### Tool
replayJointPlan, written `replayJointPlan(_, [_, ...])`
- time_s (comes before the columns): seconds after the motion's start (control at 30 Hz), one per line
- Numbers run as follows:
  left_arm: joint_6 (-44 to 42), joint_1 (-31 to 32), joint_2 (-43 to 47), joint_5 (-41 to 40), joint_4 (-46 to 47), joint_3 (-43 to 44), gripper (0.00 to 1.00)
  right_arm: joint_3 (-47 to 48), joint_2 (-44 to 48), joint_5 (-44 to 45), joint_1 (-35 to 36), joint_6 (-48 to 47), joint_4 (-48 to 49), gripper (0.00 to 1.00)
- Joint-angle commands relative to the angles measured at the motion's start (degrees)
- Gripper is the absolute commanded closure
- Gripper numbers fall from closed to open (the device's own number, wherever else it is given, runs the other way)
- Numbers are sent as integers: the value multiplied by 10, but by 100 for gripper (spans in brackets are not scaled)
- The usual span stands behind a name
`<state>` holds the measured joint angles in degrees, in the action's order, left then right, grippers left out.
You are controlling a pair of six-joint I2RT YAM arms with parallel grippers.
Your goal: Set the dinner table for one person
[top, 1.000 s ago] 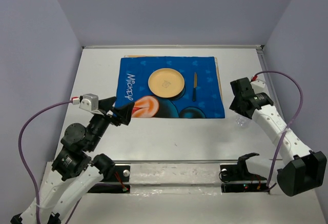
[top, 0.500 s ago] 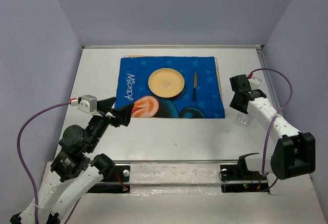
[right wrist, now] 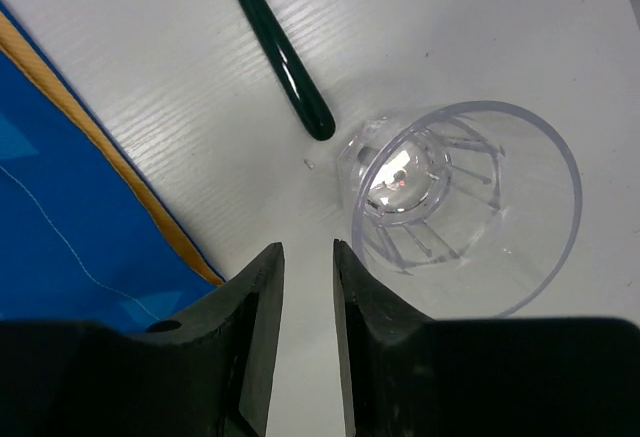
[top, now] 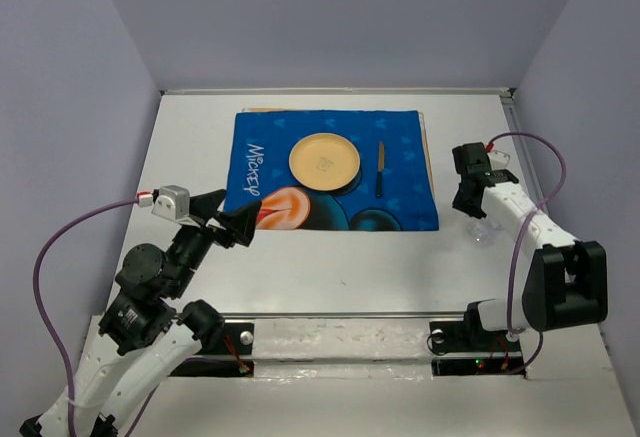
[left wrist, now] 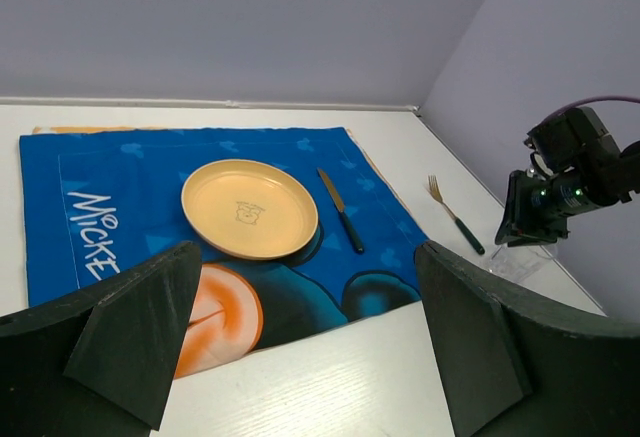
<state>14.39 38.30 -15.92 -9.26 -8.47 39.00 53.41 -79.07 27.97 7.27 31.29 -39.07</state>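
Movement in the last second is all on the right arm. Near to far:

Left pincer (top: pixel 226 219) hasn't budged. Its jaws are spread wide and empty, hanging over bare counter (top: pixel 330 267) just short of the mat's near-left corner. The counter spans the whole work area, under everything.

Clear plastic cup (right wrist: pixel 465 207) sits on the counter right of the mat. From the top view it looks to have crept slightly rightward, but it's transparent and I won't swear to it.

Right pincer (right wrist: pixel 305 257): the wrist has come down toward the counter and a little farther out. It now points down between the mat edge and the cup. The jaws are nearly together with only a thin slit, and nothing is in it. I cannot tell whether one finger touches the cup wall.

Fork (left wrist: pixel 455 219), green handle, lies on bare counter just past the cup. Its handle end is near the cup but apart from it.

Blue Mickey placemat (top: pixel 400 157), yellow plate (top: pixel 324 160) on it and knife (top: pixel 380 169) right of the plate are in the same spots throughout.

My read: plate and knife are placed, while cup and fork are still off the mat. I take the right arm to be lining up on one of those two. With jaws this narrow it must open before any grasp, and a careless descent could tip the cup.
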Motion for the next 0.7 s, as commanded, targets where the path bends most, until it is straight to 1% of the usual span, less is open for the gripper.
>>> replayJointPlan(0.0, [-10, 4, -8, -1, 21, -1, 1, 2, 54, 8, -3, -15, 21, 67])
replayJointPlan(0.1, [-11, 4, -9, -1, 22, -1, 1, 15, 76, 1, -3, -32, 35, 66])
replayJointPlan(0.17, [-10, 4, -9, -1, 21, -2, 1, 15, 89, -23, -3, -45, 50, 66])
replayJointPlan(0.27, [-9, 4, -8, -2, 21, -2, 1, 16, 99, -9, -17, -40, 53, 64])
replayJointPlan(0.33, [-9, 4, -7, -5, 20, -2, 1, 15, 85, -9, -48, -29, 43, 61])
replayJointPlan(0.43, [-9, 4, -7, -4, 20, -2, 1, 6, 69, -34, -71, -24, 46, 58])
replayJointPlan(0.67, [-10, 4, -7, -3, 21, -2, 1, -13, 33, -75, -102, -30, 76, 58])
